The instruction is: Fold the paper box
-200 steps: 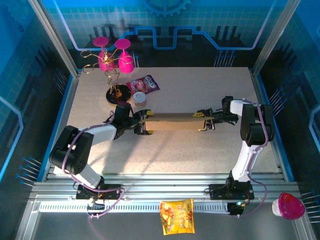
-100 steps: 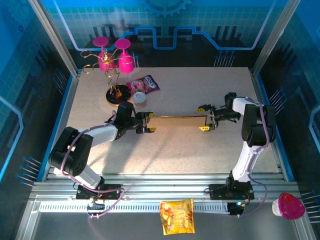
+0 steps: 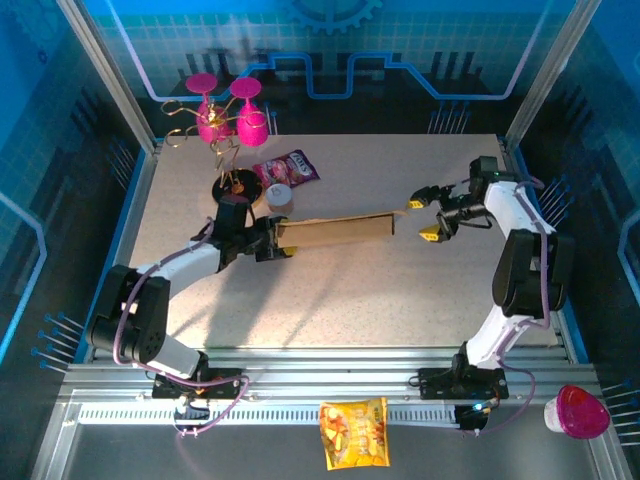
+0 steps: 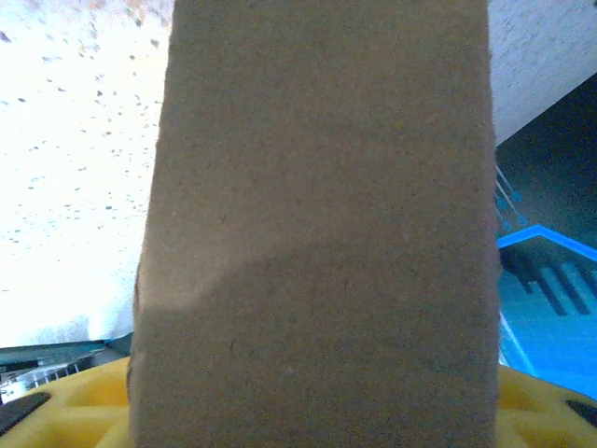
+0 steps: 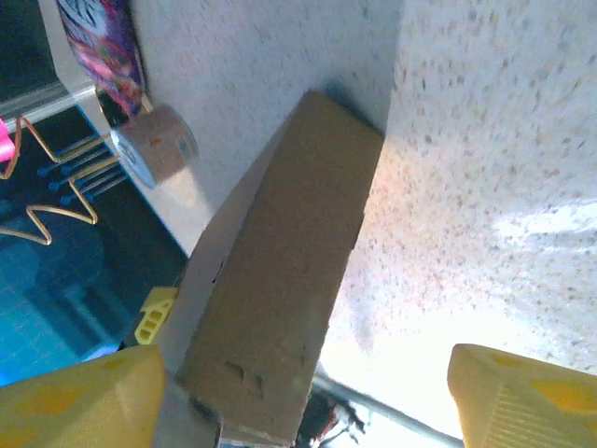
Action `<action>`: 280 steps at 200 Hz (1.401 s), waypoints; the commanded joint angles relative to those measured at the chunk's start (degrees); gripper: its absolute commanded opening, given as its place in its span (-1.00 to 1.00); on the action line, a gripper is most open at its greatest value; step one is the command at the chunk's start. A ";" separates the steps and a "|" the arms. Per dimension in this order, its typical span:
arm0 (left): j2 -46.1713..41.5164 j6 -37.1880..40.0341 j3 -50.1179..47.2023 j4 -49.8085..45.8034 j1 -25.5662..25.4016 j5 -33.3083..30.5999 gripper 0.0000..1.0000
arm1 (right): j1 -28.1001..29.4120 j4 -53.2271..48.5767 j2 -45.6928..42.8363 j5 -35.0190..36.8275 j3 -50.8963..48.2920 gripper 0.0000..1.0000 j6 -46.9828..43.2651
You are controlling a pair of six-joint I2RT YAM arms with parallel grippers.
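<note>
Cardboard paper box [image 3: 335, 229] spans the middle of the counter [image 3: 400, 300], long axis left–right — the left jaws clamp its left end, while the right jaws stand wide, facing its free right end, near but apart.

Lab robot cell: aluminium frame [image 3: 300, 385], blue panels [image 3: 400, 30].

The paper box [image 3: 335, 231] is matt, fibrous brown cardboard; fingertips [image 5: 522, 397] of the right gripper [image 3: 422, 218] are yellow plastic, the table [image 3: 400, 290] beneath smooth, speckled.
</note>
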 commanded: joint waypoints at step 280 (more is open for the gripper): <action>12.19 6.32 14.51 -27.46 14.29 7.73 -0.14 | 22.09 3.13 4.26 16.73 18.45 -0.42 -56.93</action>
